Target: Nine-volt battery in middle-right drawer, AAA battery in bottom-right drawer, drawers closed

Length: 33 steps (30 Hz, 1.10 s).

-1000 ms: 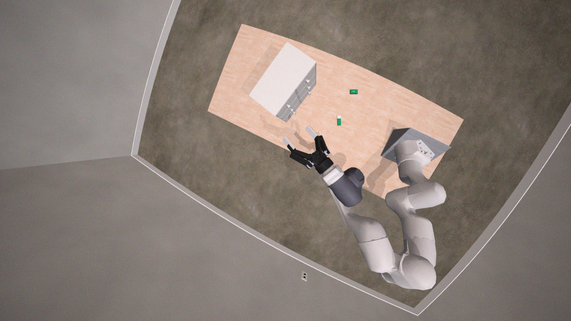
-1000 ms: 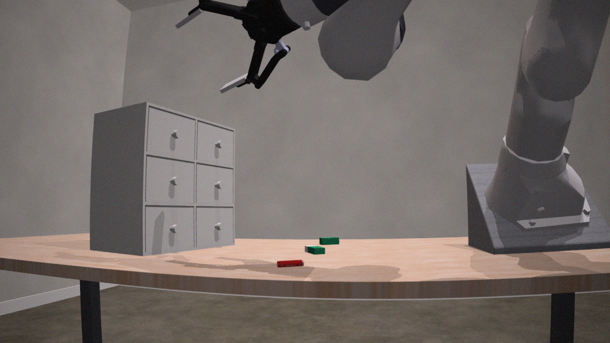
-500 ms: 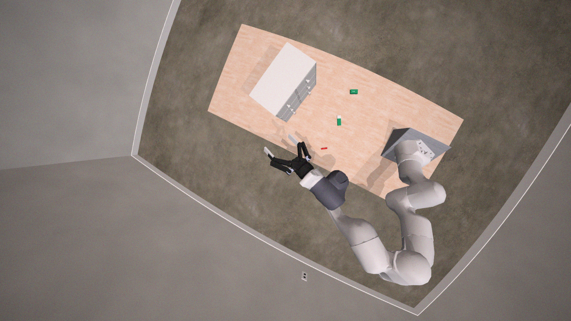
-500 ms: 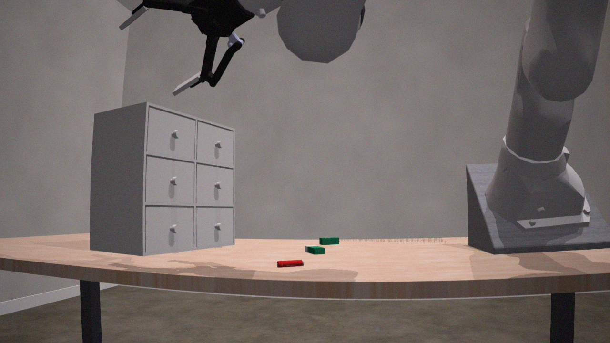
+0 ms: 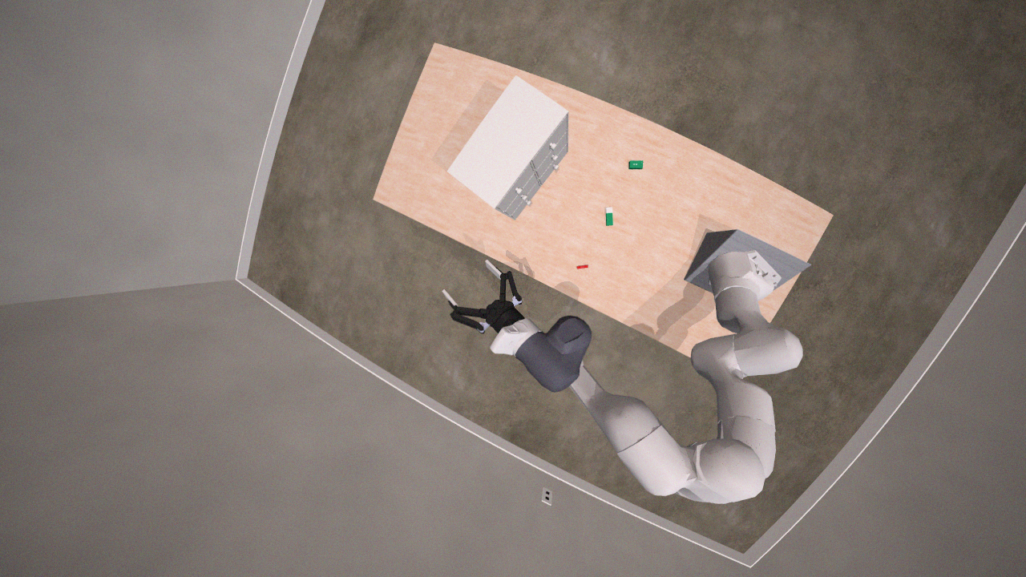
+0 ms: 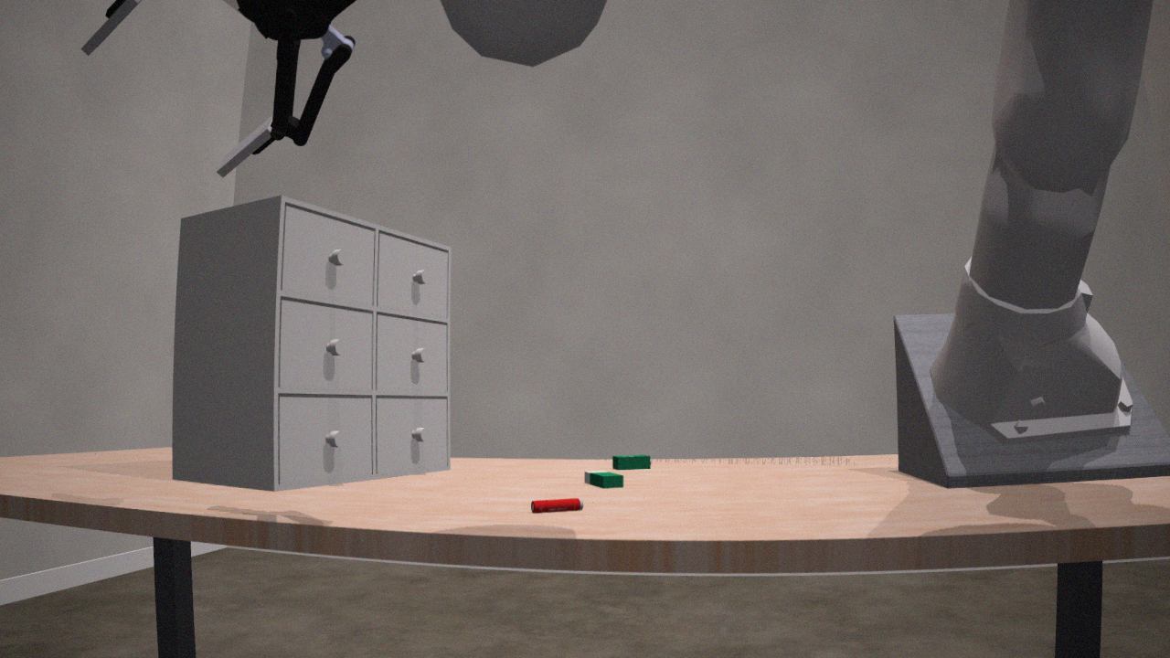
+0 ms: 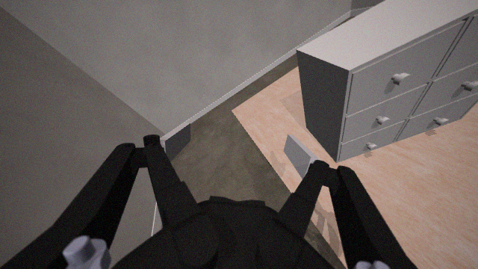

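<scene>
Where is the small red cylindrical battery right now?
The small red cylindrical battery lies on the wooden table near its front edge, right of the grey six-drawer chest.

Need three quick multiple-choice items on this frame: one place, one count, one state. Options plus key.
1. Where is the open black gripper?
A. past the table's edge, over the floor
B. above the green blocks
C. inside a drawer

2. How many drawers does the small grey chest have?
A. four
B. six
C. nine

3. What state are the drawers in?
A. all pushed in
B. one pulled out
C. one lying on the table

Key: 1 A, the top view shows it off the wooden table, with only one fingertip at the edge. 2 B, the exterior view shows three rows of two. 3 A, every front sits flush with the chest's front.
</scene>
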Tool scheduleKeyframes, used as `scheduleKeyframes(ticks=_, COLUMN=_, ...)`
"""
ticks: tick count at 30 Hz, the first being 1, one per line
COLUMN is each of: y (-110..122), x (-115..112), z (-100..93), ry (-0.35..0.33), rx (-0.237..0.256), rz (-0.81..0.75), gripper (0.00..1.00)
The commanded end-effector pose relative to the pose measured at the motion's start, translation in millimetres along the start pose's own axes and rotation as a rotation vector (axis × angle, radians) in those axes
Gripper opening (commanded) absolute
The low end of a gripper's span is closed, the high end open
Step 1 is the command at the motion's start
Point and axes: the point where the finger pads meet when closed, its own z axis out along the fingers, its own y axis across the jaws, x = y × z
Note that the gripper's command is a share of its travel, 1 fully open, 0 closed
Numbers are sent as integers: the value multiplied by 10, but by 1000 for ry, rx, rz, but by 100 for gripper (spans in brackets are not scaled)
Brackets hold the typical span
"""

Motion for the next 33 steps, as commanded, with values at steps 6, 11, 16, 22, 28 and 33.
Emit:
scheduleKeyframes(ticks=6, y=-172, x=-171, z=116, ry=-46, rx=-40, rz=-37, gripper=100)
scheduleKeyframes(ticks=11, y=-379, x=-241, z=153, ry=-66, rx=-40, rz=-71, gripper=100)
scheduleKeyframes(ticks=16, y=-592, x=-287, z=175, ry=-83, rx=-39, rz=-105, gripper=100)
scheduleKeyframes(ticks=22, y=-806, x=-307, z=180, ry=-94, rx=-38, rz=-137, gripper=100)
scheduleKeyframes(ticks=28, y=-739, x=21, z=249, ry=-82, rx=-98, rz=-48, gripper=100)
scheduleKeyframes(ticks=33, y=-531, x=509, z=295, ry=-58, rx=-183, rz=106, gripper=100)
